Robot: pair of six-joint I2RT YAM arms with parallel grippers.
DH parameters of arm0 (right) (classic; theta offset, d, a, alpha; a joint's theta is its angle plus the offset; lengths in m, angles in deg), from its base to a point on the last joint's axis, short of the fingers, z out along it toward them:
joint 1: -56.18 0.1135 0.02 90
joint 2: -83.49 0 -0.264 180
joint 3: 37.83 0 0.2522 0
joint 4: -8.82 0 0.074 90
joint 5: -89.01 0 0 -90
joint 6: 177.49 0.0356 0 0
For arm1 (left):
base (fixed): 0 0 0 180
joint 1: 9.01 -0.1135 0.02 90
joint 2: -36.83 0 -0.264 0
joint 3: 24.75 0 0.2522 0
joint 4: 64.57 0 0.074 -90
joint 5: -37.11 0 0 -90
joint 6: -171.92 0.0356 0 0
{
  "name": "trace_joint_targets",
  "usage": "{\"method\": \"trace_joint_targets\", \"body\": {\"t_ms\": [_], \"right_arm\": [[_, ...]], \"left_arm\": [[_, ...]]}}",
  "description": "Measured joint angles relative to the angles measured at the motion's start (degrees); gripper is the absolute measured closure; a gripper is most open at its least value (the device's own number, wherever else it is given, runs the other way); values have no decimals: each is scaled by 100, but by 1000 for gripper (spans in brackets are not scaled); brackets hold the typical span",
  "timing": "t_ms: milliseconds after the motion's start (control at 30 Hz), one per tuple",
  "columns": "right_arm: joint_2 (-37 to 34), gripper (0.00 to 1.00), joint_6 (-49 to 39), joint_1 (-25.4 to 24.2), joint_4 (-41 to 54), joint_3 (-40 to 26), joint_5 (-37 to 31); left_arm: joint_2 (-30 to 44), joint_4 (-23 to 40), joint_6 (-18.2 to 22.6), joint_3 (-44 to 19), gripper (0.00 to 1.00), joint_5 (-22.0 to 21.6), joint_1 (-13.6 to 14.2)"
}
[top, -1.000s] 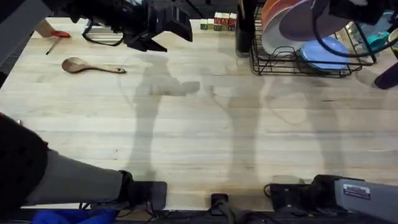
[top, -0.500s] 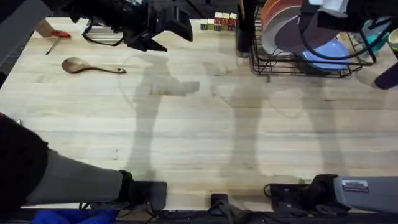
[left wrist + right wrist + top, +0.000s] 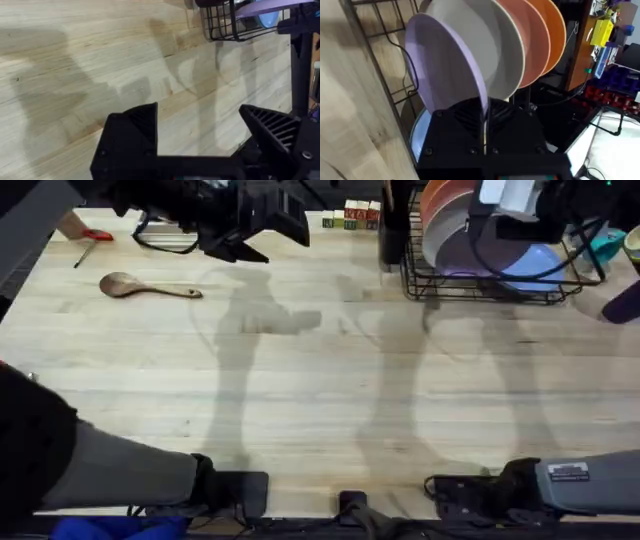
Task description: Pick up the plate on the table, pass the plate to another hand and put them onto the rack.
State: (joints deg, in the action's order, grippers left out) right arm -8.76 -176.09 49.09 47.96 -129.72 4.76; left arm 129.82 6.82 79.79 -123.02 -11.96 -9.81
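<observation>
Pinching the thin rim of the glossy lavender plate [image 3: 445,75], the right gripper [image 3: 484,131] holds the round, shallow disc on edge among the black wire dividers of the rack [image 3: 480,280], toward one o'clock on the table [image 3: 320,380]. Just behind stand a white plate [image 3: 480,45] and two orange plates [image 3: 540,35]. The left gripper [image 3: 200,135], at eleven o'clock overhead, hangs with ribbed black fingers [image 3: 142,122] spread over pale jointed planks.
</observation>
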Motion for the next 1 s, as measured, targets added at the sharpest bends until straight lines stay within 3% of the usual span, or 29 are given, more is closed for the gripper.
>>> {"method": "trace_joint_targets", "body": {"t_ms": [567,867,1000], "right_arm": [[-49,968,-17,0,114,-48,0],[-67,846,-18,0,169,-48,0],[-67,746,-24,0,165,-48,-2]], "left_arm": [[0,0,0,0,5,0,0],[2,0,0,0,5,0,0],[0,0,0,0,6,0,0]]}}
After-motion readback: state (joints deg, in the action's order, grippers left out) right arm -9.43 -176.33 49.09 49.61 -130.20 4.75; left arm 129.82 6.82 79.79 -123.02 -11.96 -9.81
